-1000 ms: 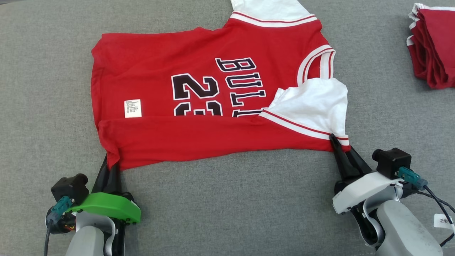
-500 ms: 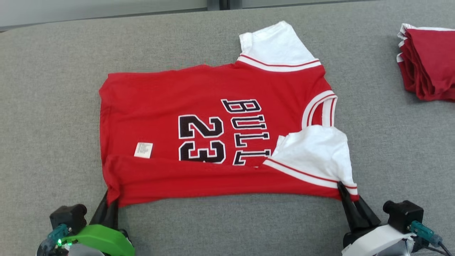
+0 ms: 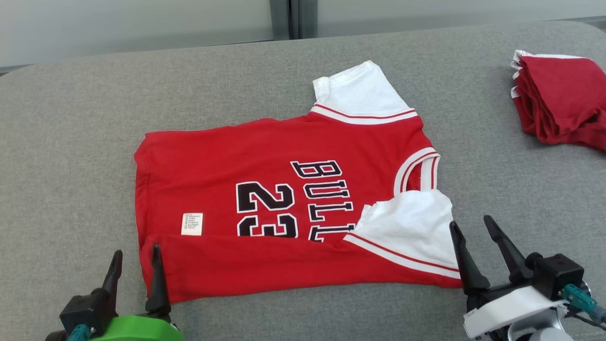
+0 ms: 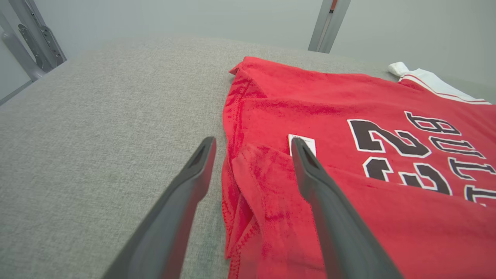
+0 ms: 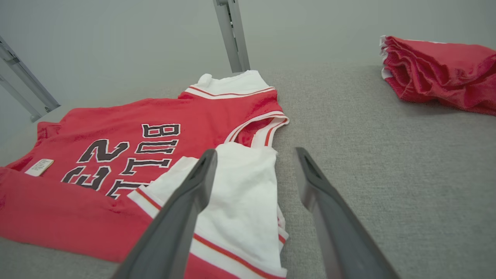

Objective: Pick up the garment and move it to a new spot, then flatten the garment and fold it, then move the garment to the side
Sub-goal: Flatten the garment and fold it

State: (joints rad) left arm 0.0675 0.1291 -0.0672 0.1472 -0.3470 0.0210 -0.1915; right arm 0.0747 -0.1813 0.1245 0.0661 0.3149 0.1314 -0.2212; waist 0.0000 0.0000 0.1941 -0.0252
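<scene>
The red Bulls jersey (image 3: 284, 189) lies mid-frame on the grey padded surface (image 3: 71, 142). Its bottom strip is folded up over the number 23, and one white sleeve (image 3: 412, 222) is turned onto the chest. At lower left the left gripper (image 3: 136, 251) is spread wide and empty, with its fingers either side of the jersey's corner. At lower right the right gripper (image 3: 470, 221) is equally wide and empty, over the sleeve's outer edge. A pile of folded red garments (image 3: 558, 99) sits at upper right.
</scene>
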